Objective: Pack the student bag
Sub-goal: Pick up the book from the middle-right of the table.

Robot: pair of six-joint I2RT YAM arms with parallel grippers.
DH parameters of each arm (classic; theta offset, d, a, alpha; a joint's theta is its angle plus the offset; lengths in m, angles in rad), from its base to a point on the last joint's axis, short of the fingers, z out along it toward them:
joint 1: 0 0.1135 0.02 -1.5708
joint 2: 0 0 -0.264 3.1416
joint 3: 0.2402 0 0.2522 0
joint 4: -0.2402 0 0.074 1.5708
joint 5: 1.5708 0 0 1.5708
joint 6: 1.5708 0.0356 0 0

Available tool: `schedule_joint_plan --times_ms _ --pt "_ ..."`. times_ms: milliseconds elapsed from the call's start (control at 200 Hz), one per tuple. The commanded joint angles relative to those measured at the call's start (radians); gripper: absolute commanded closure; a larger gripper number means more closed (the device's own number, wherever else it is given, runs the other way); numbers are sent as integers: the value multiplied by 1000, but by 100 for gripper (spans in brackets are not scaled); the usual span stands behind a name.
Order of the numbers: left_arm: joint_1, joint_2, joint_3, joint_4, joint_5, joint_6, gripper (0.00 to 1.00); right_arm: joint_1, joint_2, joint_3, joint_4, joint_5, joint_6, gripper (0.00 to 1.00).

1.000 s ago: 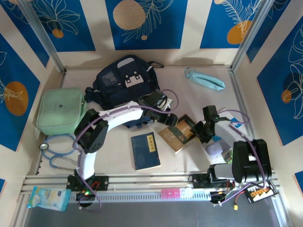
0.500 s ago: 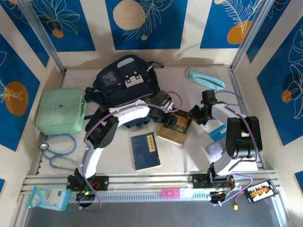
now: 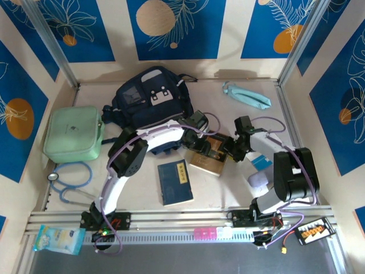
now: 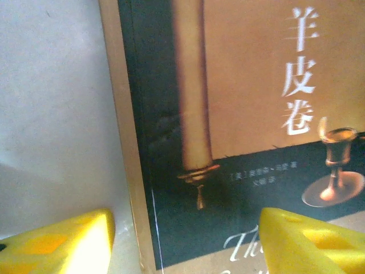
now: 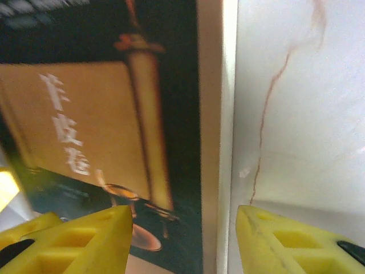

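Note:
The student bag (image 3: 151, 97), navy with a white buckle patch, lies at the back centre of the table. In front of it, to the right, a brown and gold book (image 3: 210, 155) lies flat. My left gripper (image 3: 195, 138) hovers over the book's left end. In the left wrist view the gripper (image 4: 185, 242) is open, its yellow fingers (image 4: 57, 245) straddling the edge of the book (image 4: 239, 114). My right gripper (image 3: 231, 148) is at the book's right end, also open (image 5: 185, 237), and the book's edge (image 5: 208, 142) runs between its fingertips (image 5: 285, 242). Neither holds anything.
A dark blue book (image 3: 175, 181) lies near the front centre. A mint-green case (image 3: 71, 134) and a stethoscope (image 3: 67, 184) are at the left. A light blue pouch (image 3: 246, 95) lies back right. Small white and blue items (image 3: 261, 165) sit right of the right gripper.
My right arm has stayed about at the brown book's right end. The book has slid left and turned. My left gripper's jaws have narrowed somewhat.

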Motion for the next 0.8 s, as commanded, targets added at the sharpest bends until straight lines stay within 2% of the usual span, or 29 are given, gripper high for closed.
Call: schedule_joint_plan --times_ms 0,185,395,575,795 --pt "-20 38 35 -58 -17 27 37 31 41 5 -18 -20 44 49" --pt "-34 58 40 -68 -26 24 44 66 47 30 -16 -28 51 51" --pt "-44 97 40 -84 -31 23 52 65 -20 46 -22 -77 66 54" --pt "-49 126 39 -96 -33 29 56 67 -65 68 -49 -99 74 57" --pt "-50 135 40 -99 -41 31 57 73 -82 93 -104 -47 71 65"
